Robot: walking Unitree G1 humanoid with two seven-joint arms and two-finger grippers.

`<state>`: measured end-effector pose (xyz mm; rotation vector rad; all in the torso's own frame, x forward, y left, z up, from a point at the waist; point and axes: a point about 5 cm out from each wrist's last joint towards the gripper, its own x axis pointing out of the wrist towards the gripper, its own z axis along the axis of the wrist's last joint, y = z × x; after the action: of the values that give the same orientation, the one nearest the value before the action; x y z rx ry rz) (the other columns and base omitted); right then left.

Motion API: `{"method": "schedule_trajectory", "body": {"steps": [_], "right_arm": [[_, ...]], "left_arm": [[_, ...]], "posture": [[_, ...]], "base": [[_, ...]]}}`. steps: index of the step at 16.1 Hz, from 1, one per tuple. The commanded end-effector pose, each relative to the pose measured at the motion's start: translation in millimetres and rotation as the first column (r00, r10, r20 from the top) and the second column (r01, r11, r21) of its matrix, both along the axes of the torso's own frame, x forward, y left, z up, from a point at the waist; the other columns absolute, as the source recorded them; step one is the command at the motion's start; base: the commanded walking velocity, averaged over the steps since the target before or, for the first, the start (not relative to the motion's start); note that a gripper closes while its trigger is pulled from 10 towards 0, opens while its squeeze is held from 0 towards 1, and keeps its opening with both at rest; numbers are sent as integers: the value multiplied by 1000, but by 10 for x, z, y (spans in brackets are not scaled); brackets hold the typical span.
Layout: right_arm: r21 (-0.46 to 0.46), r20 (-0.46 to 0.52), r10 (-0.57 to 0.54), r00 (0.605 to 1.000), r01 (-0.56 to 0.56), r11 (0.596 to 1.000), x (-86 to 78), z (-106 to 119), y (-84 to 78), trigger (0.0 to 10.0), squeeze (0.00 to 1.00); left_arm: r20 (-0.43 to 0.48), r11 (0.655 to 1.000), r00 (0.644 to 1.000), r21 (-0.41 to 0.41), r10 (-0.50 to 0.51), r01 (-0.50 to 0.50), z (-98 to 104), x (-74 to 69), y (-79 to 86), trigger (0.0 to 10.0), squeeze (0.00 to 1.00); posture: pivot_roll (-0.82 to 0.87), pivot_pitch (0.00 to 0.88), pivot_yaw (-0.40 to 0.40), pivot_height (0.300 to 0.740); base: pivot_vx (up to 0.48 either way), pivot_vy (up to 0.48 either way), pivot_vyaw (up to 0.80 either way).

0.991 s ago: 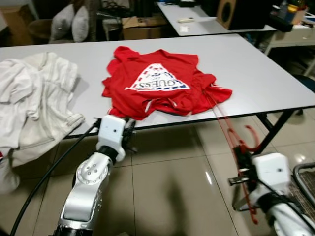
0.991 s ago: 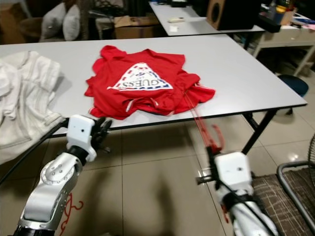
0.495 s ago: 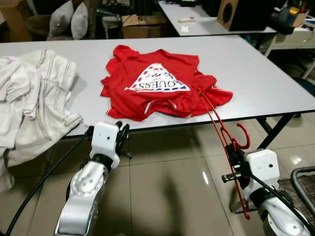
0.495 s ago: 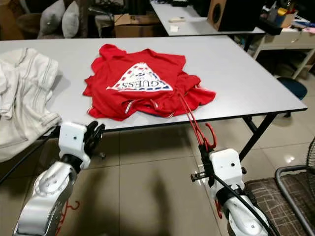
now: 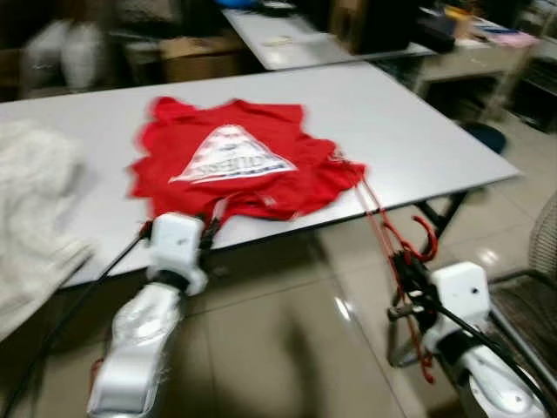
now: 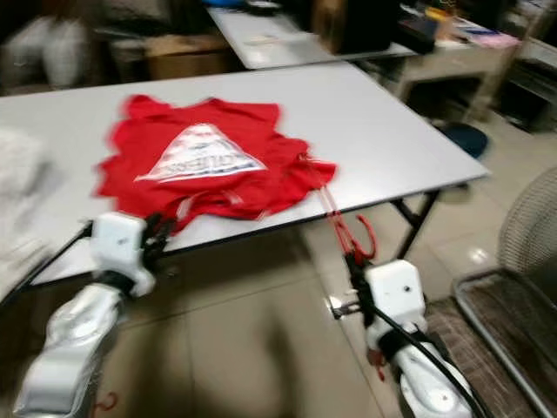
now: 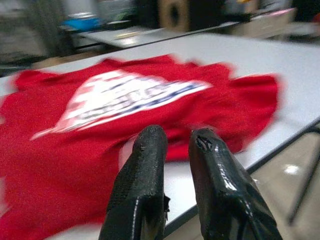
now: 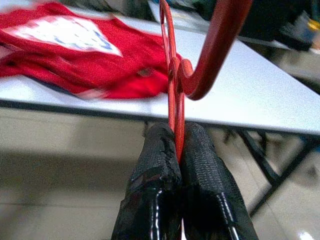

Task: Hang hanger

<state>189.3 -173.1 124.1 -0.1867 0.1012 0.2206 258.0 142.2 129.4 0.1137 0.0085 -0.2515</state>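
A red hanger point(image 5: 383, 228) slants from above the table edge down to my right gripper point(image 5: 406, 272), which is shut on its wire just below the hook point(image 5: 426, 246). In the right wrist view the fingers point(image 8: 159, 150) pinch the red wire point(image 8: 172, 90). The hanger's upper end is in the air above the corner of a red T-shirt point(image 5: 235, 165) with a white triangle print, lying on the white table point(image 5: 409, 131). My left gripper point(image 5: 209, 233) sits at the table's front edge by the shirt. Its fingers point(image 7: 150, 150) are nearly together and hold nothing.
A white garment point(image 5: 35, 200) is heaped on the table's left end. Black table legs point(image 5: 435, 213) stand near the hanger. A round wire grille point(image 6: 531, 226) and a checked mat point(image 6: 496, 326) are at the right. A second table point(image 5: 296, 39) stands behind.
The whole picture has shifted left and blurred, so the camera has turned right. My right gripper still holds the hanger. Both arms keep about the same pose.
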Motion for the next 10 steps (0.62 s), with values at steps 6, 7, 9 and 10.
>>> {"method": "schedule_trajectory", "body": {"steps": [6, 7, 9, 10], "right_arm": [[3, 41, 74, 996, -74, 997, 12, 69, 83, 10000, 0], [-30, 48, 92, 995, -91, 995, 16, 76, 97, 10000, 0], [-34, 50, 98, 994, -97, 995, 27, 76, 110, 10000, 0], [-27, 59, 86, 995, -85, 996, 42, 80, 111, 10000, 0]], "left_arm": [[-4, 1000, 1000, 4, 15, -15, 23, 31, 80, 10000, 0], [1, 1000, 1000, 6, 22, -22, 38, 37, 100, 10000, 0], [9, 1000, 1000, 7, 27, -27, 68, 54, 118, 10000, 0], [12, 1000, 1000, 5, 28, -28, 79, 66, 118, 10000, 0]], "posture": [[-21, 31, 33, 740], [-13, 33, 32, 740], [-8, 32, 33, 740], [-7, 31, 34, 740]], "base": [[292, 0, 0], [292, 0, 0], [296, 0, 756], [300, 0, 800]]}}
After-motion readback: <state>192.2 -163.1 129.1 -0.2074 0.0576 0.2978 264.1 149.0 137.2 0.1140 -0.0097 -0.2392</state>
